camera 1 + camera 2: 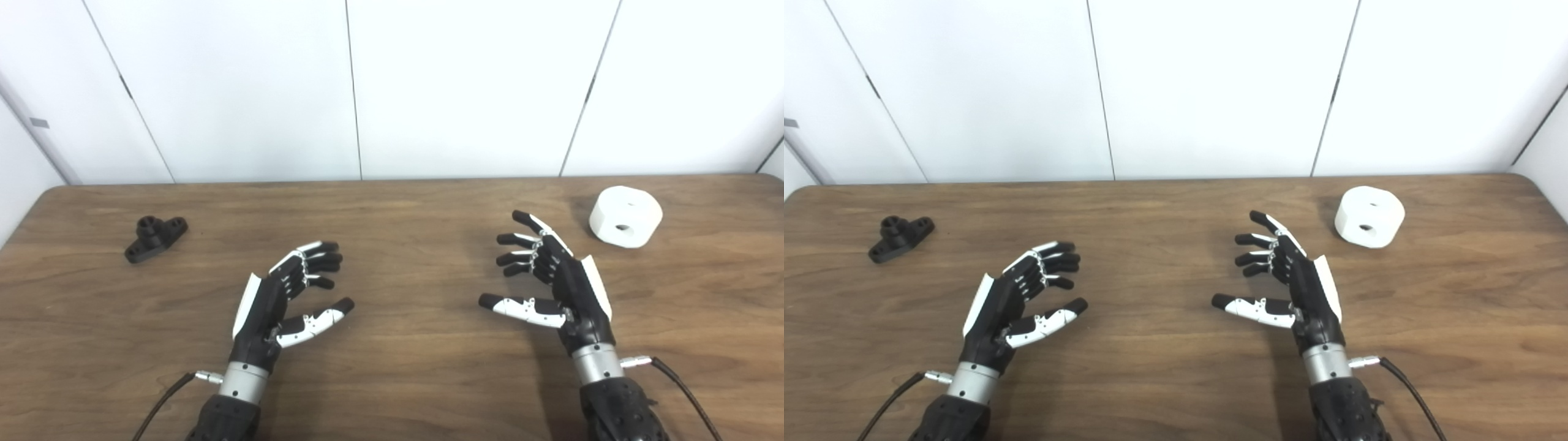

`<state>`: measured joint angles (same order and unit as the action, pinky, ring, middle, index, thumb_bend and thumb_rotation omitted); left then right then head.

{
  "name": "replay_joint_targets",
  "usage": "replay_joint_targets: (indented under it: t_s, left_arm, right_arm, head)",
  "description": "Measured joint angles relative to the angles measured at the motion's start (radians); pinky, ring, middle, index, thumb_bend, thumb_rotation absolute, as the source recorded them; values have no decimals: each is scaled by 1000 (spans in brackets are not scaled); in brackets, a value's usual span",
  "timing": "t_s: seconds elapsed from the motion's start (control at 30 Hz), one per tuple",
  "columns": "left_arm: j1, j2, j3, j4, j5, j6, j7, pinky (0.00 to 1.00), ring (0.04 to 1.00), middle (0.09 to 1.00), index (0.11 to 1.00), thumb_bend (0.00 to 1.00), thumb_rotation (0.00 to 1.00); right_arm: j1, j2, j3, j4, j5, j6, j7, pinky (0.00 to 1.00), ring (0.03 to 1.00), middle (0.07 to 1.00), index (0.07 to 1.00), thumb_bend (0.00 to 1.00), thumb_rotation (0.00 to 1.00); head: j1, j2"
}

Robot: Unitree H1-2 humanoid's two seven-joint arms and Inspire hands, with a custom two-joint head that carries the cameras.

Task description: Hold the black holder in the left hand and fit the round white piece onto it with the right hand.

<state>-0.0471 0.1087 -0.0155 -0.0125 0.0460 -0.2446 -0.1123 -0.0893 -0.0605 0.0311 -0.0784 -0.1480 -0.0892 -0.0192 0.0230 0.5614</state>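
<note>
The black holder (155,237), a small flanged piece with an upright post, lies on the wooden table (404,220) at the far left. The round white piece (625,216), a thick disc with a hole in its side, rests at the far right. My left hand (288,300) hovers open over the near middle, well to the right of the holder, palm facing inward. My right hand (551,282) is open too, palm inward, short of the white piece and to its left. Neither hand touches anything.
White wall panels (355,86) rise directly behind the table's far edge. Thin black cables (680,386) run from both wrists toward the near edge.
</note>
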Motion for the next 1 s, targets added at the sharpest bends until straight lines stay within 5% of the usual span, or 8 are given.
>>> replay_joint_targets:
  t_s: [0.13,0.23,0.33,0.5,0.63,0.77,1.0]
  left_arm:
    - [0,-2,1,0,-30,9,-5,564,681,773,833,630,0]
    - [0,-2,0,0,-9,8,1,620,741,813,821,642,8]
    - [0,-4,3,0,-9,10,2,552,709,839,858,615,0]
    - [0,-5,2,0,-12,11,3,580,719,814,853,639,0]
    - [0,-12,-1,2,7,0,11,591,726,813,854,643,42]
    - [-8,-34,-14,10,28,-4,27,588,723,812,851,677,76]
    - [-49,-77,-36,57,49,-17,41,578,716,807,840,657,0]
  right_arm:
    - [0,0,0,0,6,0,0,569,595,704,879,703,20]
    - [0,1,0,0,4,0,0,571,640,766,821,713,23]
    - [0,3,0,0,0,1,-3,545,651,784,775,711,2]
    - [0,3,0,0,0,1,-3,518,634,779,764,716,0]
    - [0,-4,-1,0,3,0,1,516,637,785,777,702,1]
    - [4,-33,-14,1,23,-1,12,507,644,804,816,667,0]
    - [14,-27,-30,-32,40,41,12,519,662,819,859,610,0]
  head:
    - [0,0]
    - [0,-2]
    - [0,-2]
    - [11,-8]
    - [135,-31]
    - [332,-107]
    - [431,-158]
